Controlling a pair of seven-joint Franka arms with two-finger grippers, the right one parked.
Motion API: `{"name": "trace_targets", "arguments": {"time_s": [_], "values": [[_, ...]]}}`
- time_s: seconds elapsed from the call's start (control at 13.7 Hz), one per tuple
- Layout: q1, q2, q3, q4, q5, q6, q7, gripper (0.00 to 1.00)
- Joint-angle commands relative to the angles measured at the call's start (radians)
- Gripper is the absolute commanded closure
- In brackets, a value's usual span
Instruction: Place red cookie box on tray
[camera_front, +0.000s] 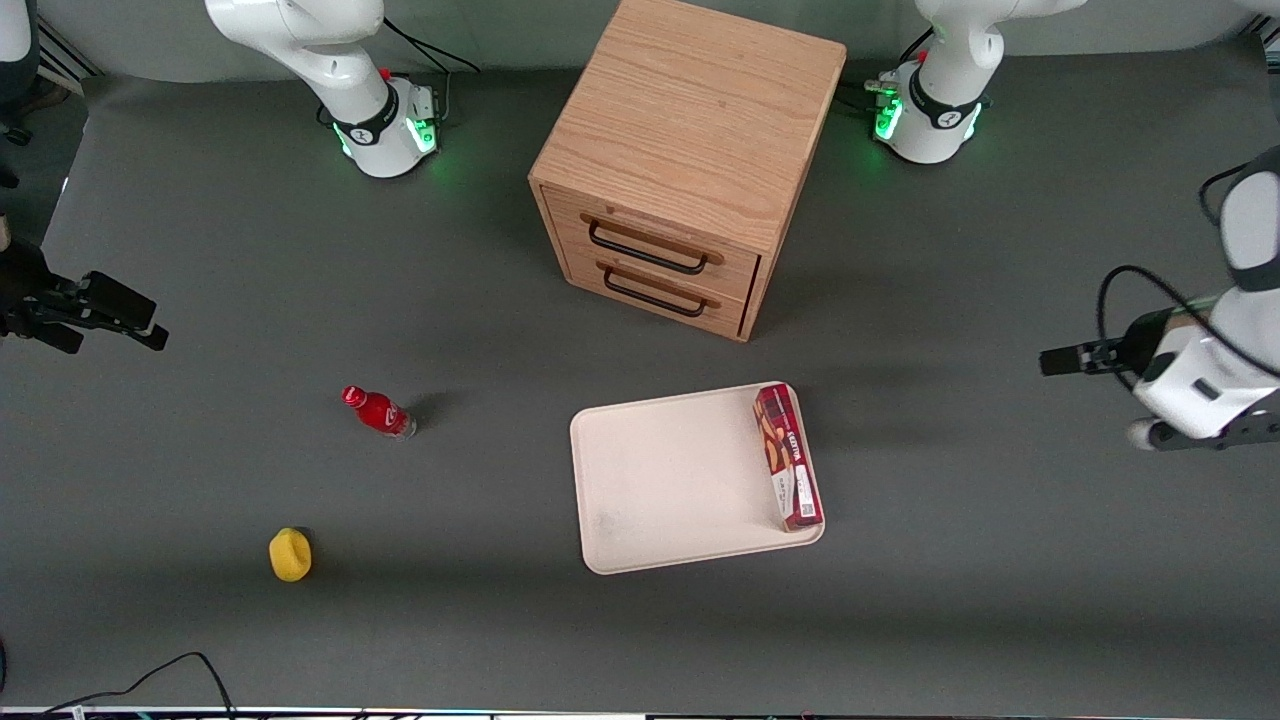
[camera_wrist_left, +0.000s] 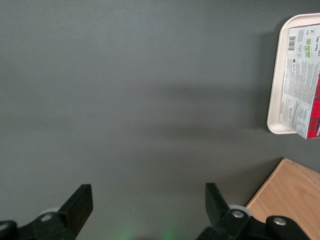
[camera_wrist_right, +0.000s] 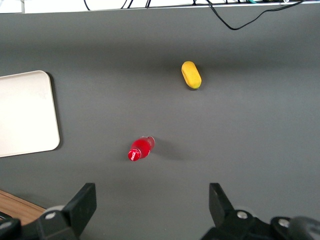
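Claw (camera_wrist_left: 145, 210) spread wide over bare table toward working arm's end, red cookie box (camera_front: 788, 457) lying on tray (camera_front: 660, 480)

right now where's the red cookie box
In the front view the red cookie box lies flat on the tray, along its edge nearest the working arm, nearer the camera than the wooden drawer cabinet. The open gripper hovers well away.

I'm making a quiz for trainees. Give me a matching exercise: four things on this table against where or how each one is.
Things
1. red cookie box
2. small red bottle
3. end effector
4. wooden drawer cabinet

Places or states
A. open, above bare table at the working arm's end
B. lying in the tray, along one rim
C. both drawers closed
D. toward the parked arm's end

Pairs: 1-B, 2-D, 3-A, 4-C
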Motion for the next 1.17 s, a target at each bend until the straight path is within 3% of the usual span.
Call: {"name": "trace_targets", "arguments": {"time_s": [0.0,0.29,1.1], "values": [[0.017,-0.133,-0.002,-0.107,-0.025,0.04,0.021,0.0],[0.013,-0.299,-0.008,-0.318,-0.047,0.193,0.008,0.0],[-0.056,-0.235,-0.011,-0.23,-0.037,0.188,-0.058,0.0]]}}
